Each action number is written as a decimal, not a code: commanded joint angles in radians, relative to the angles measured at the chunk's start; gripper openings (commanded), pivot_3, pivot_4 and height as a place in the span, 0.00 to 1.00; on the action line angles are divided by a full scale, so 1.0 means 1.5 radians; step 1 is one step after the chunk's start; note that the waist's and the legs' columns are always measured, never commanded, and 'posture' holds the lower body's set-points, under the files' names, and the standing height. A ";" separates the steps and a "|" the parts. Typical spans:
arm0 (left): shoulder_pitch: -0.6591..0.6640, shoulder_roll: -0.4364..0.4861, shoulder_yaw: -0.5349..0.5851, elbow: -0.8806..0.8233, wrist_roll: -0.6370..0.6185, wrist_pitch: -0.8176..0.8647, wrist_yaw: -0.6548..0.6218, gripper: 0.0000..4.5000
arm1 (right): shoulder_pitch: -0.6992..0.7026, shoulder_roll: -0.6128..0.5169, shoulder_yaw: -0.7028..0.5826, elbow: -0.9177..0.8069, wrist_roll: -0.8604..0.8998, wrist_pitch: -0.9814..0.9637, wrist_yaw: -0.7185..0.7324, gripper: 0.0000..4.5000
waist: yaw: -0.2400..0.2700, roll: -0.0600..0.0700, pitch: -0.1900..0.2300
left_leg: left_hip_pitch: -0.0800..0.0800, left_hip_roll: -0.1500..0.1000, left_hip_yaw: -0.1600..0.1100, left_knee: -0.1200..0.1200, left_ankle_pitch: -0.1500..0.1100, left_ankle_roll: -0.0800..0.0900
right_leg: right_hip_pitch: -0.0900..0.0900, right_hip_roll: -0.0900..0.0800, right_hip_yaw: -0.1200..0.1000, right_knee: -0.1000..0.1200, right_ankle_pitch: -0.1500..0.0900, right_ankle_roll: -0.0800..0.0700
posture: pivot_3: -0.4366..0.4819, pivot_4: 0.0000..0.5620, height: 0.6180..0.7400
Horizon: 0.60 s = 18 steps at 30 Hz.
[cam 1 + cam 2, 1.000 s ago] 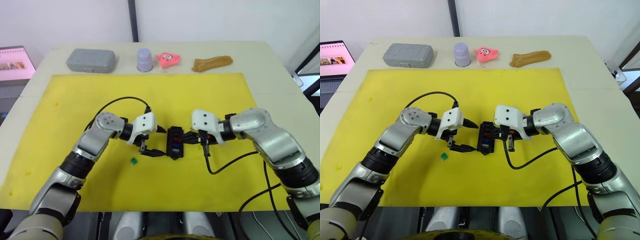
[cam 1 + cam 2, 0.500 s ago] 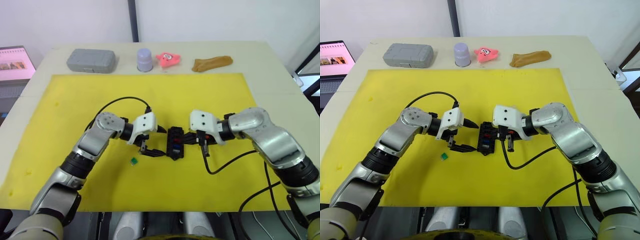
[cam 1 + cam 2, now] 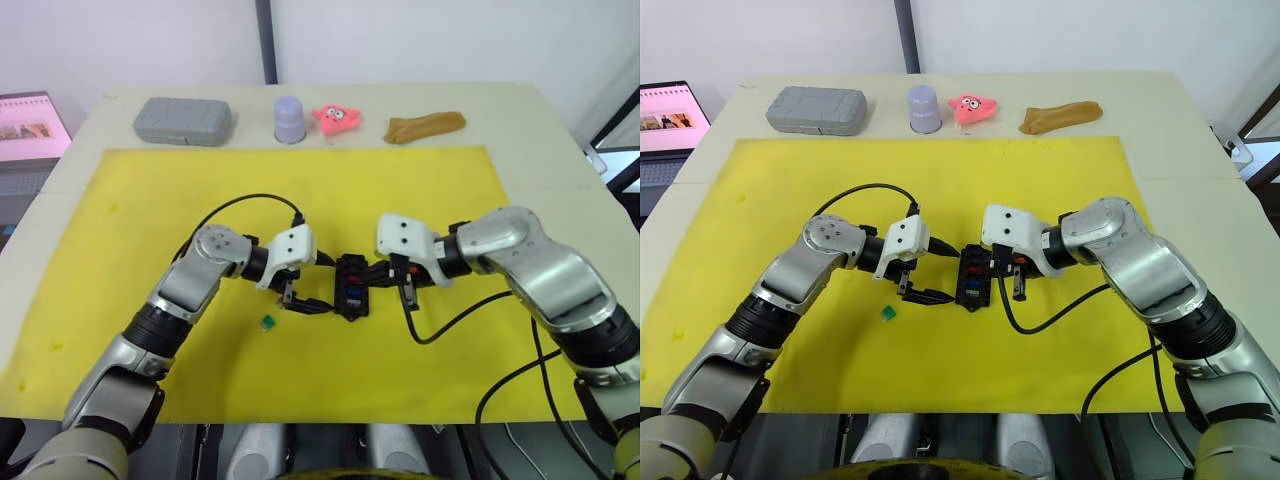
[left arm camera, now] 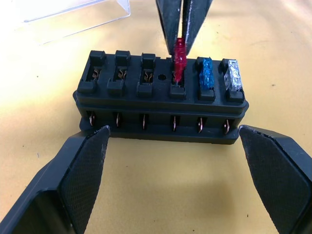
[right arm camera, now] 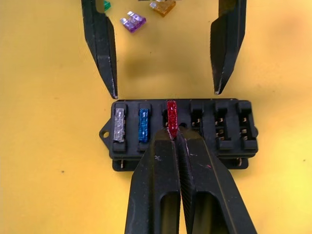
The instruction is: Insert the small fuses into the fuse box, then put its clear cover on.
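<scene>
The black fuse box [image 3: 350,285] lies on the yellow mat [image 3: 150,200]. A grey fuse [image 4: 234,77] and a blue fuse [image 4: 207,78] sit in the two slots at one end. My right gripper [image 5: 171,134] is shut on a red fuse [image 5: 171,117], which stands upright with its lower end in the slot beside the blue one. My left gripper [image 4: 173,129] is open, one finger off each end of the box, not touching it. Loose purple [image 5: 132,21], yellow-brown [image 5: 162,6] and green [image 3: 267,321] fuses lie on the mat behind the left gripper. The clear cover [image 4: 73,14] lies beyond the box.
Along the table's far edge stand a grey case [image 3: 183,121], a lavender cup [image 3: 289,119], a pink toy [image 3: 337,118] and a brown object [image 3: 425,127]. A laptop [image 3: 30,125] sits off the table's left side. Both arms' cables loop over the mat.
My right gripper has edged slightly toward the box with the red fuse. The left arm and the box have stayed put.
</scene>
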 commanded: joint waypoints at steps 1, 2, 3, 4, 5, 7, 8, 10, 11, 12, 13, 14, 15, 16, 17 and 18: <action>-0.005 -0.003 0.004 -0.019 0.001 -0.008 0.003 0.98 | -0.018 -0.005 -0.004 -0.028 0.010 0.007 -0.004 0.00 | 0.000 0.000 0.000 | 0.000 0.000 0.000 0.000 0.000 0.000 | 0.000 0.000 0.000 0.000 0.000 0.000 | 0.48 0.27 1.00; -0.005 -0.004 0.004 -0.018 0.001 -0.008 0.003 0.98 | -0.018 -0.006 -0.003 -0.028 0.011 0.008 -0.005 0.00 | 0.000 0.000 0.000 | 0.000 0.000 0.000 0.000 0.000 0.000 | 0.000 0.000 0.000 0.000 0.000 0.000 | 0.48 0.27 1.00; -0.006 -0.004 0.004 -0.018 0.002 -0.008 0.003 0.98 | -0.017 -0.008 -0.002 -0.029 0.012 0.008 -0.005 0.00 | 0.000 0.000 0.000 | 0.000 0.000 0.000 0.000 0.000 0.000 | 0.000 0.000 0.000 0.000 0.000 0.000 | 0.48 0.27 1.00; -0.006 -0.005 0.004 -0.018 0.002 -0.008 0.003 0.98 | -0.016 -0.009 -0.001 -0.030 0.013 0.009 -0.005 0.00 | 0.000 0.000 0.000 | 0.000 0.000 0.000 0.000 0.000 0.000 | 0.000 0.000 0.000 0.000 0.000 0.000 | 0.48 0.27 1.00; -0.006 -0.005 0.004 -0.017 0.002 -0.008 0.003 0.98 | -0.015 -0.010 0.000 -0.029 0.013 0.009 -0.006 0.00 | 0.000 0.000 0.000 | 0.000 0.000 0.000 0.000 0.000 0.000 | 0.000 0.000 0.000 0.000 0.000 0.000 | 0.48 0.27 1.00; -0.005 -0.005 0.004 -0.018 0.002 -0.008 0.003 0.98 | -0.013 -0.009 0.004 -0.025 0.009 0.008 -0.011 0.00 | 0.000 0.000 0.000 | 0.000 0.000 0.000 0.000 0.000 0.000 | 0.000 0.000 0.000 0.000 0.000 0.000 | 0.48 0.27 1.00; -0.004 -0.005 0.004 -0.019 0.002 -0.008 0.003 0.98 | -0.013 -0.009 0.006 -0.022 0.008 0.008 -0.013 0.00 | 0.000 0.000 0.000 | 0.000 0.000 0.000 0.000 0.000 0.000 | 0.000 0.000 0.000 0.000 0.000 0.000 | 0.48 0.27 1.00; -0.004 -0.005 0.004 -0.020 0.002 -0.007 0.003 0.98 | -0.014 -0.008 0.010 -0.016 0.003 0.007 -0.019 0.00 | 0.000 0.000 0.000 | 0.000 0.000 0.000 0.000 0.000 0.000 | 0.000 0.000 0.000 0.000 0.000 0.000 | 0.48 0.27 1.00; -0.003 -0.005 0.004 -0.021 0.002 -0.007 0.003 0.98 | -0.015 -0.008 0.012 -0.014 0.001 0.008 -0.022 0.00 | 0.000 0.000 0.000 | 0.000 0.000 0.000 0.000 0.000 0.000 | 0.000 0.000 0.000 0.000 0.000 0.000 | 0.48 0.27 1.00; -0.003 -0.005 0.004 -0.022 0.002 -0.006 0.004 0.98 | -0.016 -0.008 0.013 -0.012 0.000 0.009 -0.024 0.00 | 0.000 0.000 0.000 | 0.000 0.000 0.000 0.000 0.000 0.000 | 0.000 0.000 0.000 0.000 0.000 0.000 | 0.48 0.27 1.00; -0.003 -0.005 0.004 -0.022 0.002 -0.006 0.004 0.98 | -0.016 -0.008 0.014 -0.010 -0.001 0.009 -0.026 0.00 | 0.000 0.000 0.000 | 0.000 0.000 0.000 0.000 0.000 0.000 | 0.000 0.000 0.000 0.000 0.000 0.000 | 0.48 0.27 1.00; -0.002 -0.005 0.004 -0.023 0.001 -0.006 0.004 0.98 | -0.017 -0.009 0.014 -0.009 -0.001 0.010 -0.027 0.00 | 0.000 0.000 0.000 | 0.000 0.000 0.000 0.000 0.000 0.000 | 0.000 0.000 0.000 0.000 0.000 0.000 | 0.48 0.27 1.00; -0.001 -0.005 0.004 -0.024 0.001 -0.005 0.004 0.98 | -0.017 -0.009 0.015 -0.009 0.000 0.010 -0.028 0.00 | 0.000 0.000 0.000 | 0.000 0.000 0.000 0.000 0.000 0.000 | 0.000 0.000 0.000 0.000 0.000 0.000 | 0.48 0.27 1.00; -0.001 -0.005 0.004 -0.024 0.001 -0.005 0.004 0.98 | -0.018 -0.009 0.015 -0.009 0.000 0.011 -0.029 0.00 | 0.000 0.000 0.000 | 0.000 0.000 0.000 0.000 0.000 0.000 | 0.000 0.000 0.000 0.000 0.000 0.000 | 0.48 0.27 1.00; 0.000 -0.004 0.004 -0.025 0.001 -0.005 0.004 0.98 | -0.018 -0.010 0.015 -0.009 0.000 0.011 -0.030 0.00 | 0.000 0.000 0.000 | 0.000 0.000 0.000 0.000 0.000 0.000 | 0.000 0.000 0.000 0.000 0.000 0.000 | 0.48 0.27 1.00; 0.000 -0.005 0.004 -0.025 0.001 -0.005 0.004 0.98 | -0.018 -0.010 0.015 -0.008 0.000 0.011 -0.031 0.00 | 0.000 0.000 0.000 | 0.000 0.000 0.000 0.000 0.000 0.000 | 0.000 0.000 0.000 0.000 0.000 0.000 | 0.48 0.27 1.00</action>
